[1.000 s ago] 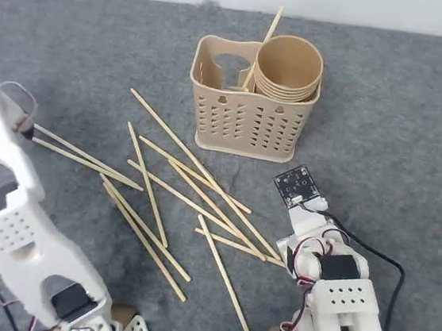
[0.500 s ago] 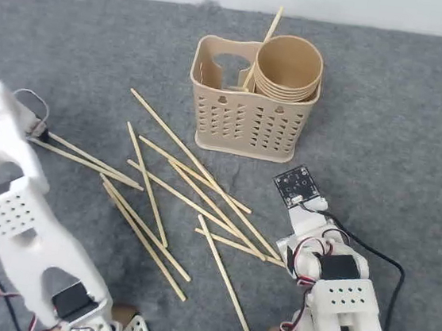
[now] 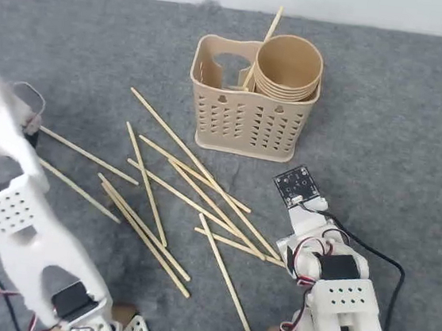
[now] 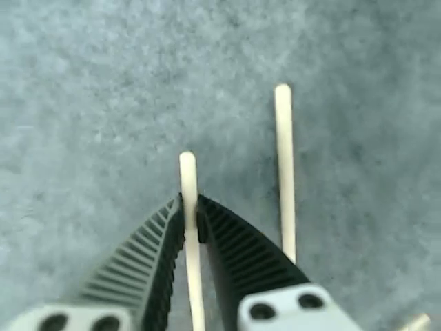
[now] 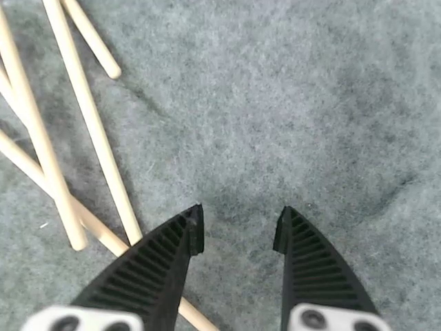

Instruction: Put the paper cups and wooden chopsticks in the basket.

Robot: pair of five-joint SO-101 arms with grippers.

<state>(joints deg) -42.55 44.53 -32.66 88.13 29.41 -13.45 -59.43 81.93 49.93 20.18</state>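
A beige basket (image 3: pixel 249 125) stands at the back with a stack of paper cups (image 3: pixel 288 65) in its right compartment and one chopstick (image 3: pixel 266 36) leaning upright in it. Several wooden chopsticks (image 3: pixel 195 186) lie scattered on the grey carpet in front. My left gripper (image 4: pixel 189 203) is shut on a chopstick (image 4: pixel 186 169) near its end, and a second chopstick (image 4: pixel 284 158) lies alongside. In the high view the left arm (image 3: pixel 1 164) covers that grip. My right gripper (image 5: pixel 238 227) is open above bare carpet, beside more chopsticks (image 5: pixel 83 124).
The right arm (image 3: pixel 329 266) stands at the front right, just right of the chopstick pile. Two chopsticks (image 3: pixel 86 154) run out from under the left arm toward the pile. Bare carpet lies right of the basket and at the back left.
The left arm shifted slightly, and one of the two chopsticks beside it swung toward the front, away from the other. The right arm, basket and cups stayed still.
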